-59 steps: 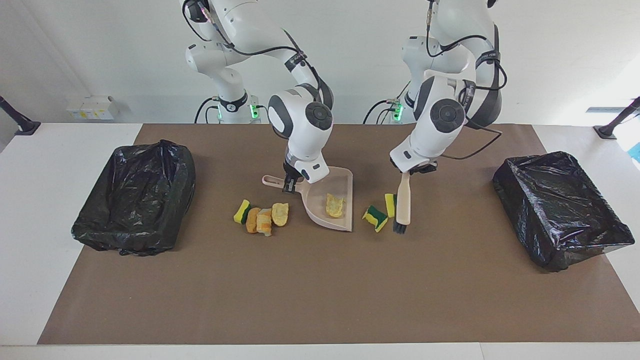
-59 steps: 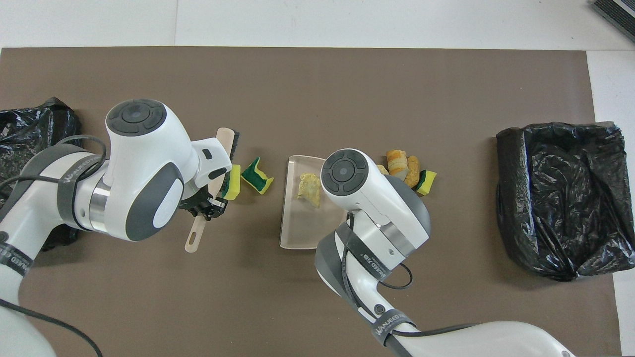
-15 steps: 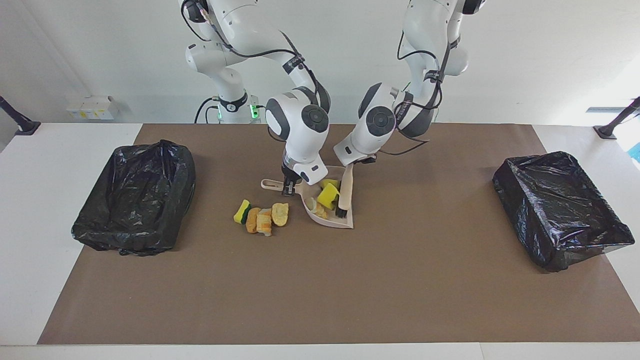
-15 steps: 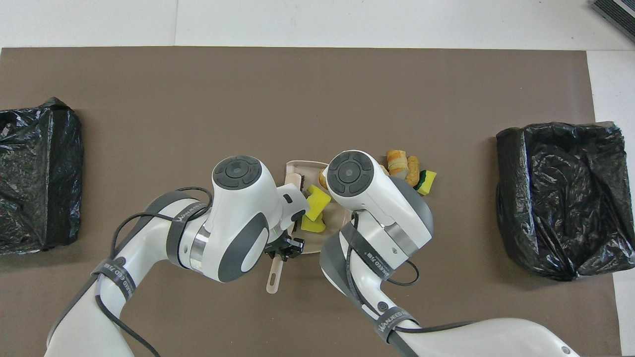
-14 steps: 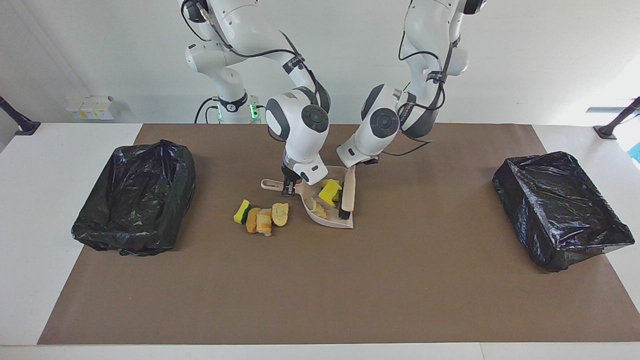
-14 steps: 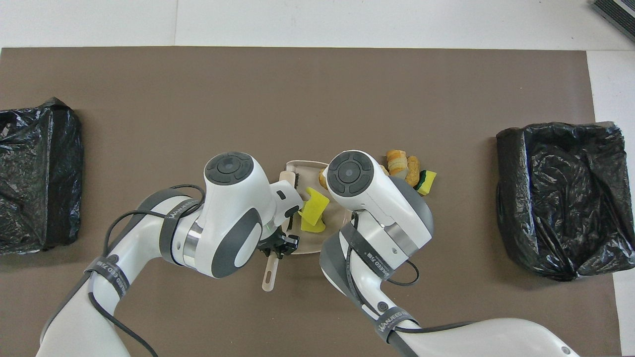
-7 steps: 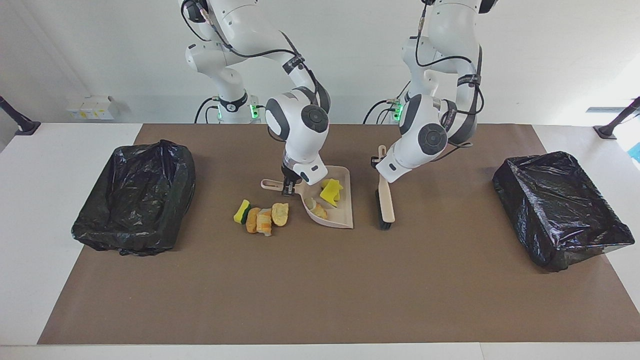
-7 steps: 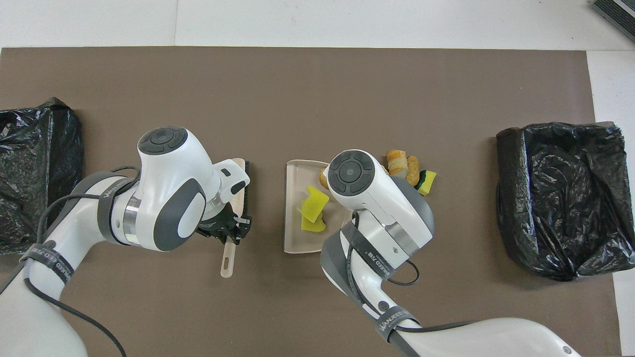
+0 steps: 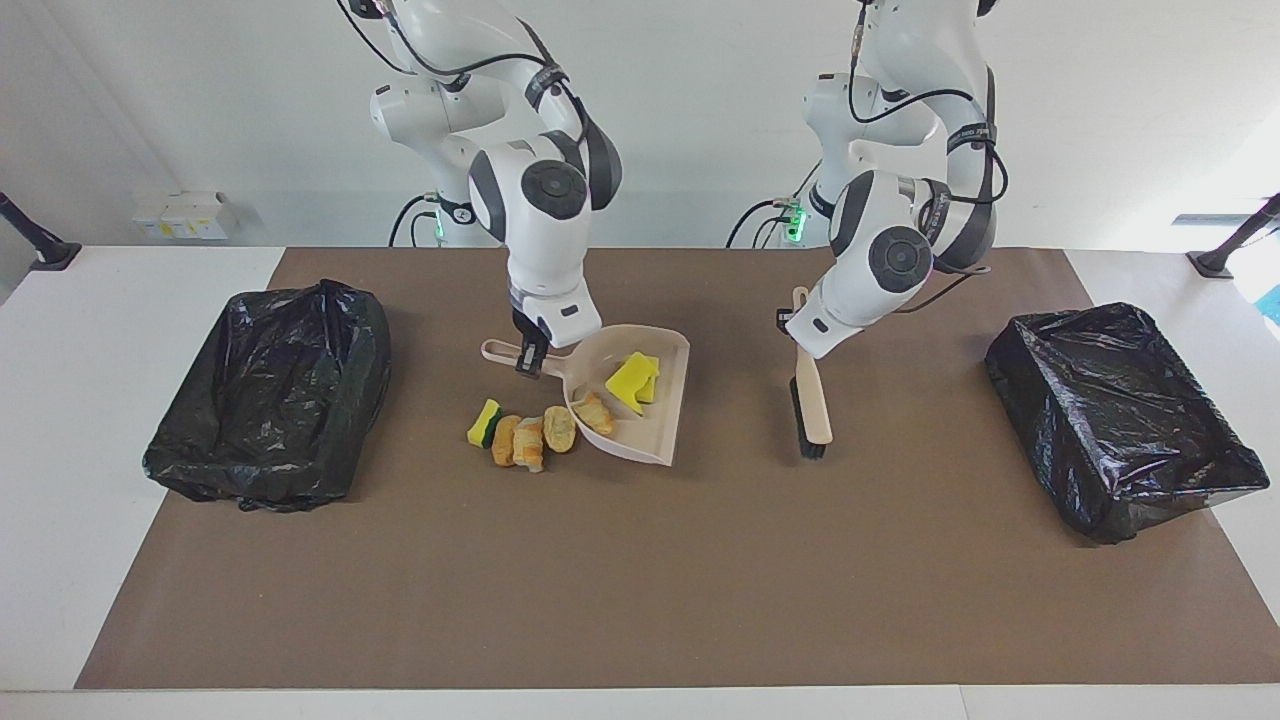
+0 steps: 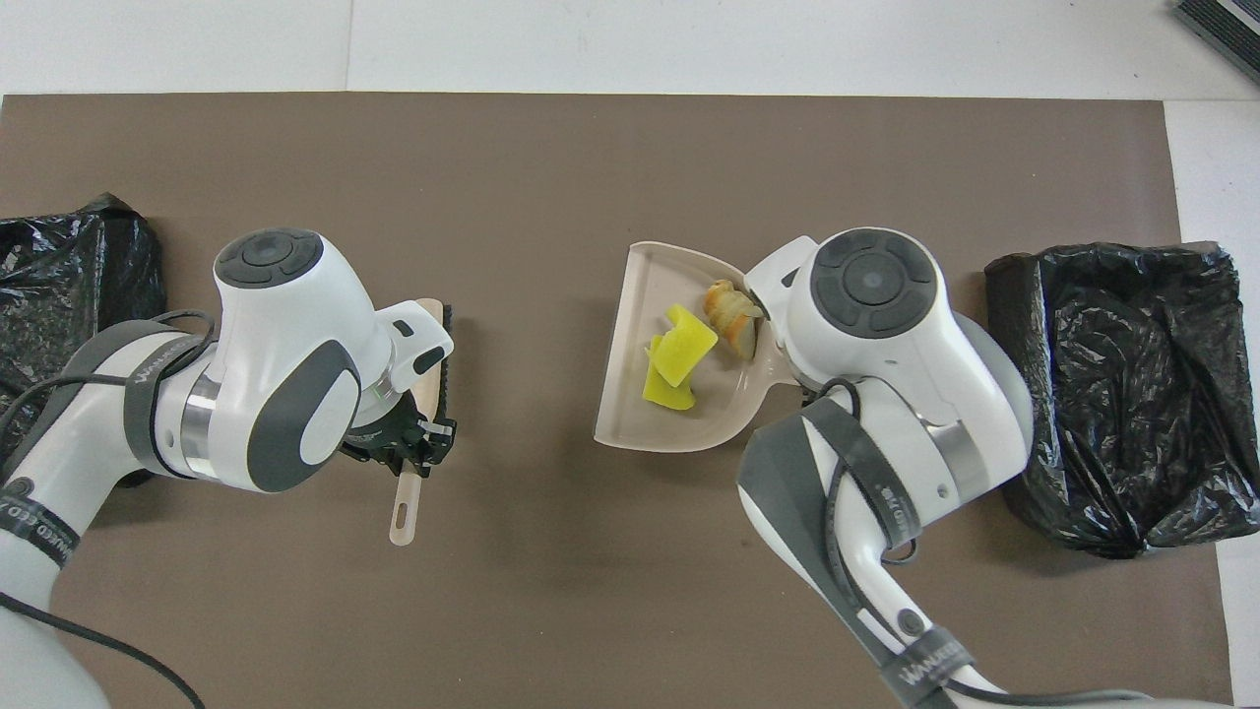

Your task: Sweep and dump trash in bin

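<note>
My right gripper is shut on the handle of a beige dustpan and holds it tilted just above the mat. The pan carries yellow sponge chunks and a bread bit. More trash lies on the mat beside the pan, toward the right arm's end: a yellow-green sponge chunk and bread bits. The overhead view hides these under my right arm. My left gripper is shut on a wooden brush with black bristles, held over the mat apart from the pan.
A black-bagged bin stands at the right arm's end of the brown mat. A second one stands at the left arm's end.
The brush swept two sponge chunks into the pan, then my left gripper drew it back toward the left arm's end. My right gripper has lifted the pan and shifted it toward the right arm's end.
</note>
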You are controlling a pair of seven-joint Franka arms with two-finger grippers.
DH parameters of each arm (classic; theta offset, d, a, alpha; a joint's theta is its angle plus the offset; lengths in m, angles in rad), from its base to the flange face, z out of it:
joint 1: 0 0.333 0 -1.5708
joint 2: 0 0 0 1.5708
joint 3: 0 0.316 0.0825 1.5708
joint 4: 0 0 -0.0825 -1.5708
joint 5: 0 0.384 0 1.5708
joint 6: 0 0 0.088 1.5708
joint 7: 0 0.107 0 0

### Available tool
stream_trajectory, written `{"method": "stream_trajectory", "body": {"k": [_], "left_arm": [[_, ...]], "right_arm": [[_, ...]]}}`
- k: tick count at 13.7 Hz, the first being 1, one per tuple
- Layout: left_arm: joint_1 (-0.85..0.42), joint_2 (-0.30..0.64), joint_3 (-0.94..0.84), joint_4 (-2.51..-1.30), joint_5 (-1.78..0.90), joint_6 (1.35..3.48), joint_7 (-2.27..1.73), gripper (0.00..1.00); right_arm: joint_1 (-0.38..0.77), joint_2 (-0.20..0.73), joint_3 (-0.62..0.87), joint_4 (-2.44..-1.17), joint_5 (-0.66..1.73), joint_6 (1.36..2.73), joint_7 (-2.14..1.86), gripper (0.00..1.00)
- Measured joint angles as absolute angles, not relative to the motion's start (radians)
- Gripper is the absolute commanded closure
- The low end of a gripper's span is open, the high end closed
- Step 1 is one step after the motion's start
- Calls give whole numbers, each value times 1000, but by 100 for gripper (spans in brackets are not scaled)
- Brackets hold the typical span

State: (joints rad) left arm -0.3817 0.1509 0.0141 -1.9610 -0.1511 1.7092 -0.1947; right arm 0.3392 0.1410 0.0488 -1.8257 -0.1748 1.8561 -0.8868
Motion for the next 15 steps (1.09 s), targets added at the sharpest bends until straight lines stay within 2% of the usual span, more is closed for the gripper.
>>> {"method": "stream_trajectory", "body": {"k": [2, 5, 7, 10, 12, 15], "left_arm": [[-395, 149, -2, -1966, -151, 1691, -200, 100], [-507, 130, -14, -1977, -152, 1659, -336, 100], [-620, 107, -19, -1987, -152, 1643, -449, 100], [-730, 42, -24, -2074, -157, 1635, -512, 100], [-744, 1, -24, -2142, -198, 1668, -517, 100], [-752, -21, -22, -2243, -256, 1810, -516, 100]], "right_arm": [[263, 72, 45, -1819, -174, 1776, -951, 100], [56, 8, 38, -1805, -174, 1683, -1180, 100], [-95, -2, 34, -1805, -172, 1671, -1352, 100], [-292, -2, 25, -1805, -189, 1680, -1551, 100], [-367, -2, 21, -1805, -265, 1707, -1593, 100], [-395, -1, 21, -1814, -395, 1768, -1597, 100]]}}
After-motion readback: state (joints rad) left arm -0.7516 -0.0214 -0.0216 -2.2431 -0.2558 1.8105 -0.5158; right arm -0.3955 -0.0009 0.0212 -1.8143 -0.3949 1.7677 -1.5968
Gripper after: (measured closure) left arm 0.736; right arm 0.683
